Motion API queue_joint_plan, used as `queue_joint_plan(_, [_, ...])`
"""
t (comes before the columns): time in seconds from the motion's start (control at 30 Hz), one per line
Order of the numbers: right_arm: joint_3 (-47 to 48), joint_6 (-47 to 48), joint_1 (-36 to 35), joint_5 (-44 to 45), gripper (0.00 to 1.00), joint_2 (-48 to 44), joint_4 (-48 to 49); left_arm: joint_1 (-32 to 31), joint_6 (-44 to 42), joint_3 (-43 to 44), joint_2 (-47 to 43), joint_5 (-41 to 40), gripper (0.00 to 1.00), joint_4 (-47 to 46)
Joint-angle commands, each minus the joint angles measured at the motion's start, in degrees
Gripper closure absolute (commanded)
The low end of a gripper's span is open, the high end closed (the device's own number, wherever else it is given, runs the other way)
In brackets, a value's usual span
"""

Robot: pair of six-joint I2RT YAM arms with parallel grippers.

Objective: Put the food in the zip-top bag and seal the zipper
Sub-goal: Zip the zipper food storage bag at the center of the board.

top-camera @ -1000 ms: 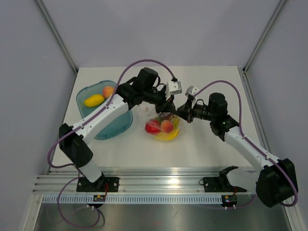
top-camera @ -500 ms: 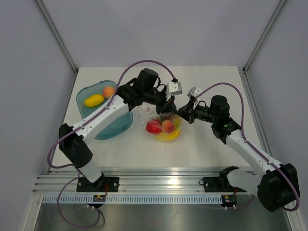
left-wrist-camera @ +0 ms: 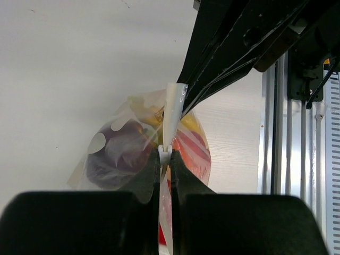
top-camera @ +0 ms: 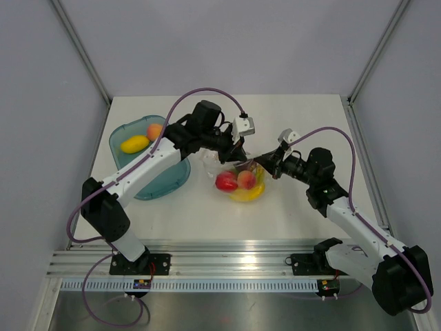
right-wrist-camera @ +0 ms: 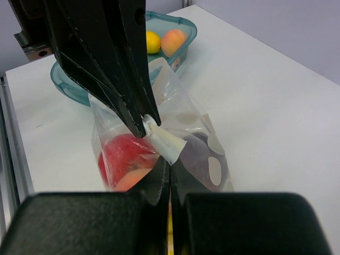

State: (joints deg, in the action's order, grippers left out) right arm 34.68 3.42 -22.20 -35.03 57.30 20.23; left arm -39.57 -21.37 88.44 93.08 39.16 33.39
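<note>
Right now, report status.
Left gripper, right gripper shut on zipper. Zip-top bag holds several fruits. Lemon, peach unbagged in teal tray.

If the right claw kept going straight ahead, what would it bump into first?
Probably the left gripper, pinching the same zip-top bag just ahead of the right gripper; depth is hard to judge.

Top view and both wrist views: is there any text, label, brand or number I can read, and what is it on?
No text can be read in any view.
left base sticker: a small coloured patch, too small to read.
right base sticker: the same, too small to read.
zip-top bag: only white round spots, no lettering.
teal tray: no marking visible.
</note>
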Motion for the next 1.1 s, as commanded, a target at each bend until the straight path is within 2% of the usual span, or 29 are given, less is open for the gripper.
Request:
queue_joint_plan(0.0, [0.4,-1.2,1.2,3.3,1.00,-2.8,9.1,1.5,0.3,-1.3,-1.7,-3.9,1.00,1.8])
queue_joint_plan(0.43, [-2.2,-2.4,4.0,11.4,1.00,-5.7,11.3,6.8,1.4,-8.1,-8.2,-7.9,1.00,1.4])
queue_joint_plan(1.07, [-1.8,-3.1,6.3,24.6,1.00,-5.4,18.4,11.2,4.5,-17.4,-14.8,-9.3,1.00,-0.2])
